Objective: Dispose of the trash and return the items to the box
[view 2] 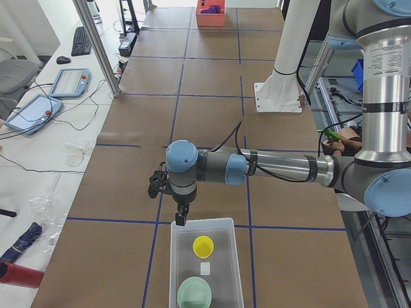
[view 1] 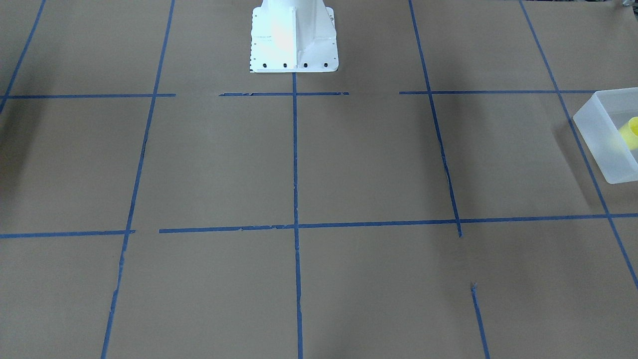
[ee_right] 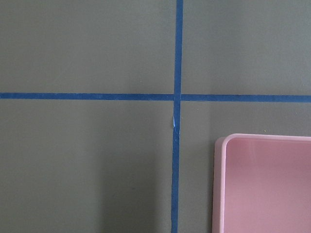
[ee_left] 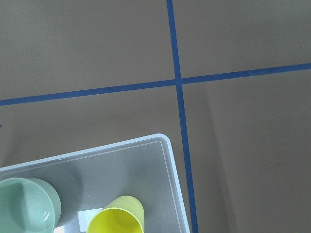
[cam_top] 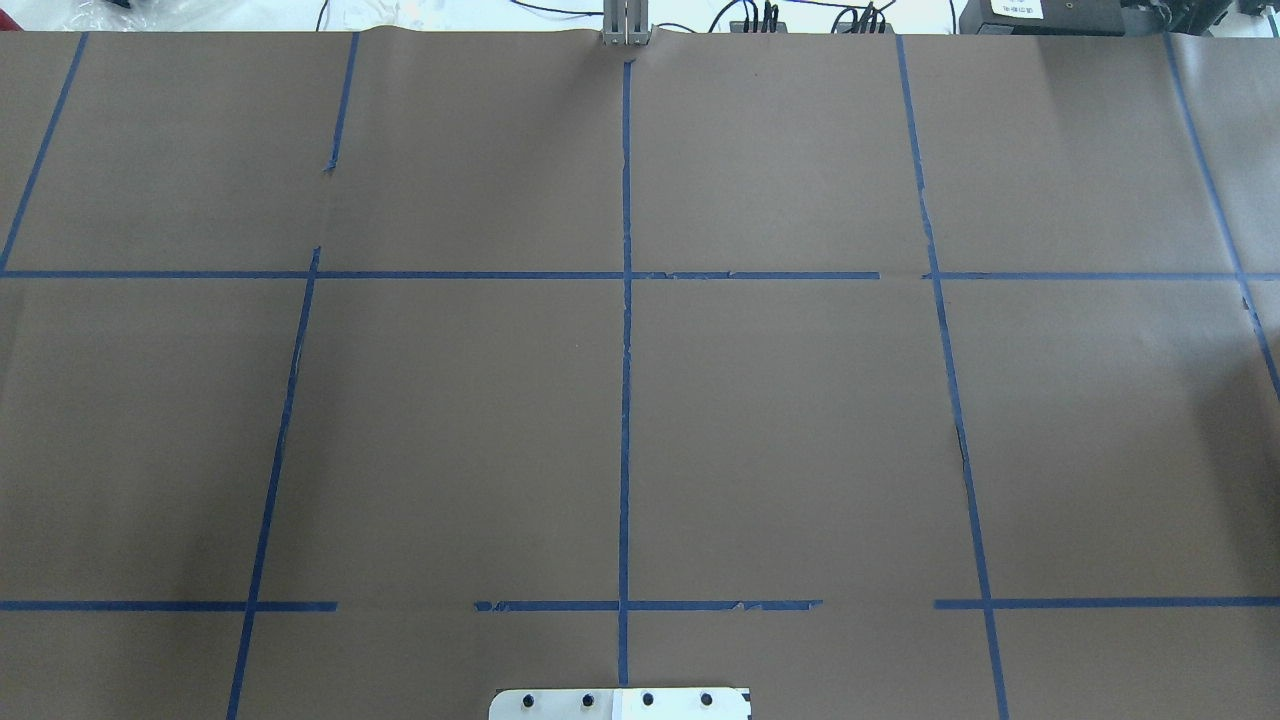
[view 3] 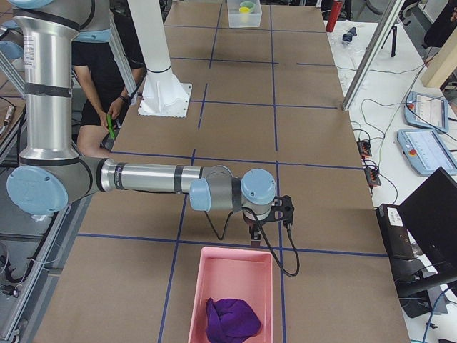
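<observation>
The yellow cup (view 2: 203, 246) stands inside the frosted white box (view 2: 173, 256), next to a pale green bowl (view 2: 194, 292). In the left wrist view the cup (ee_left: 118, 217) and the bowl (ee_left: 26, 204) sit near the box's corner (ee_left: 167, 160). The box (view 1: 598, 142) and cup (view 1: 631, 131) also show at the right edge of the front-facing view. My left gripper (view 2: 182, 219) hangs just above the box's far rim. My right gripper (view 3: 255, 236) hangs above the far rim of a pink bin (view 3: 202, 286). Both grippers show only in the side views, so I cannot tell whether they are open or shut.
The pink bin holds a crumpled purple cloth (view 3: 232, 319); its corner shows in the right wrist view (ee_right: 221, 184). The white robot base (view 1: 294, 40) stands at the table's middle edge. Brown paper with blue tape lines covers the table. A person (view 3: 107, 107) sits behind the robot.
</observation>
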Available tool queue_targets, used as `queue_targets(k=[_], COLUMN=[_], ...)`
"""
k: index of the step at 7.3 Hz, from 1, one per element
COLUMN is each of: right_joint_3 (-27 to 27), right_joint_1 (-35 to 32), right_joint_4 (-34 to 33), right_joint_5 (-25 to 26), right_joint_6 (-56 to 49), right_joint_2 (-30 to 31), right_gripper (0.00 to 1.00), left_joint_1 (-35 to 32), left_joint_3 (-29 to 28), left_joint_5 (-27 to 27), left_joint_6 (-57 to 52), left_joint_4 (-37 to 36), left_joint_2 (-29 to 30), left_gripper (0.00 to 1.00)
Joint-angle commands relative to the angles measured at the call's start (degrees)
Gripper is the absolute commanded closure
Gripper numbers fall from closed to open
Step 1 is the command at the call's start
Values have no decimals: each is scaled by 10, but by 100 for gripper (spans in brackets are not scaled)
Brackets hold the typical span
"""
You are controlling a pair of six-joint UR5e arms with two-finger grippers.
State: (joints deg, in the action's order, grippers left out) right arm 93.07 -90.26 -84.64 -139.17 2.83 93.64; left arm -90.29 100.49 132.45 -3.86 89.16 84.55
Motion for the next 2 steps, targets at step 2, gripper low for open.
queue_targets(k=[2], right_joint_3=[-3], right_joint_1=[0], right_joint_4=[0], right_joint_5=[0], right_joint_6=[0], right_joint_2=[-2], right_gripper=[0], left_joint_1=[0], left_joint_3=[-1], left_joint_5=[0], left_joint_6=[0], left_joint_4=[1], left_joint_2=[0], left_gripper=[0])
